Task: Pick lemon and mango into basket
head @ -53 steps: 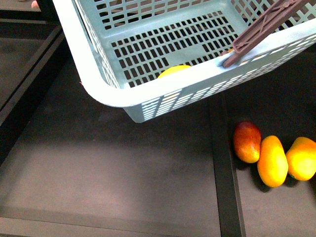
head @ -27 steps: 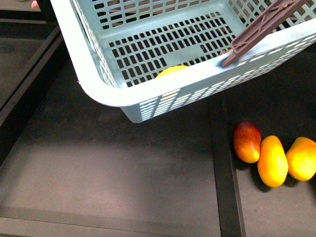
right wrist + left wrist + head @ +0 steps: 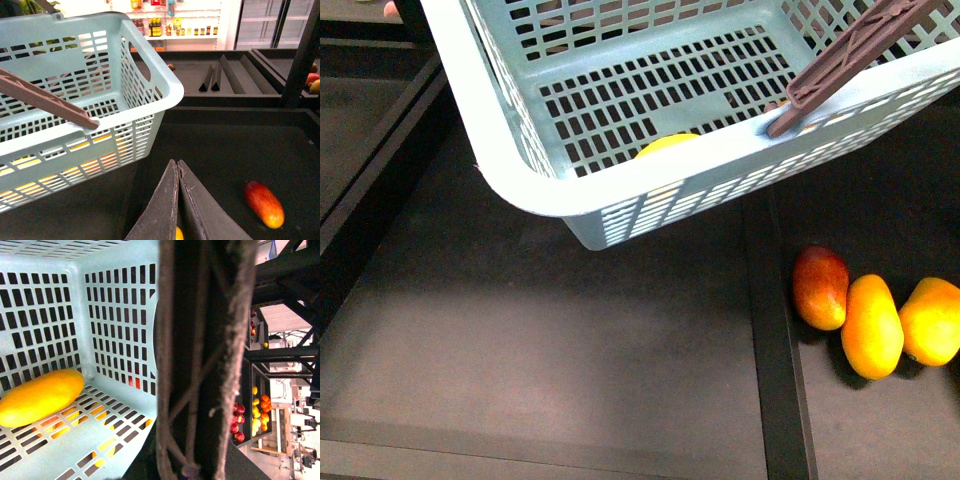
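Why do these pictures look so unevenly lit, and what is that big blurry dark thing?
Front view: a pale band of light crosses the dark tray floor. Left wrist view: a dark out-of-focus bar fills the middle, while the basket stays sharp. Right wrist view: the background shop shelves are washed out by glare.

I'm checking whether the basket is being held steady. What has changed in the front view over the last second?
The basket has drifted slightly left in the front view; its near corner sits about as high as before. The yellow fruit inside moved with it. The three mangoes on the dark shelf stayed where they were. Nothing was visibly taken hold of or let go.
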Controlling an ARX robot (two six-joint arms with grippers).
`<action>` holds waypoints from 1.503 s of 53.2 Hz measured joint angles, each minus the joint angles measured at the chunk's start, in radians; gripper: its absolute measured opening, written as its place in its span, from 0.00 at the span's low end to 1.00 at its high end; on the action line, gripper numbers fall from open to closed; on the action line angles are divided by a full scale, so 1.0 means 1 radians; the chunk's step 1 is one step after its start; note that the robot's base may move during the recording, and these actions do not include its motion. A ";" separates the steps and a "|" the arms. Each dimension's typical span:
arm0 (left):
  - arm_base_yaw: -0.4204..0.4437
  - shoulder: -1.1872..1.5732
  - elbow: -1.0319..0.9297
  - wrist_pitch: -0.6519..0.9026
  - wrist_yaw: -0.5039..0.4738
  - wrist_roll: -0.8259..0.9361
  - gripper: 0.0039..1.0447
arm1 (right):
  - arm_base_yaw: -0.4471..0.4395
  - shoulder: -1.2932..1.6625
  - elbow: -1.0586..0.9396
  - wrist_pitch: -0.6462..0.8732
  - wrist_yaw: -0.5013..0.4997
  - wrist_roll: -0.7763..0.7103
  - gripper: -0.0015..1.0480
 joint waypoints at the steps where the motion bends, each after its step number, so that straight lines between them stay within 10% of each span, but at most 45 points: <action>1: 0.000 0.000 0.000 0.000 0.000 0.000 0.05 | 0.000 -0.008 0.000 -0.007 0.000 0.000 0.02; 52: 0.001 0.000 0.000 0.000 0.000 0.000 0.05 | 0.000 -0.254 0.000 -0.258 0.000 -0.001 0.02; 55: -0.002 0.000 -0.001 0.003 -0.019 0.009 0.05 | 0.000 -0.254 0.000 -0.258 0.000 -0.002 0.10; 63: -0.032 -0.014 -0.133 0.177 -0.471 0.076 0.05 | 0.000 -0.254 0.000 -0.258 -0.002 -0.002 0.37; 80: 0.130 -0.011 -0.354 0.429 -0.418 -0.036 0.05 | 0.000 -0.254 0.000 -0.259 -0.002 -0.001 0.93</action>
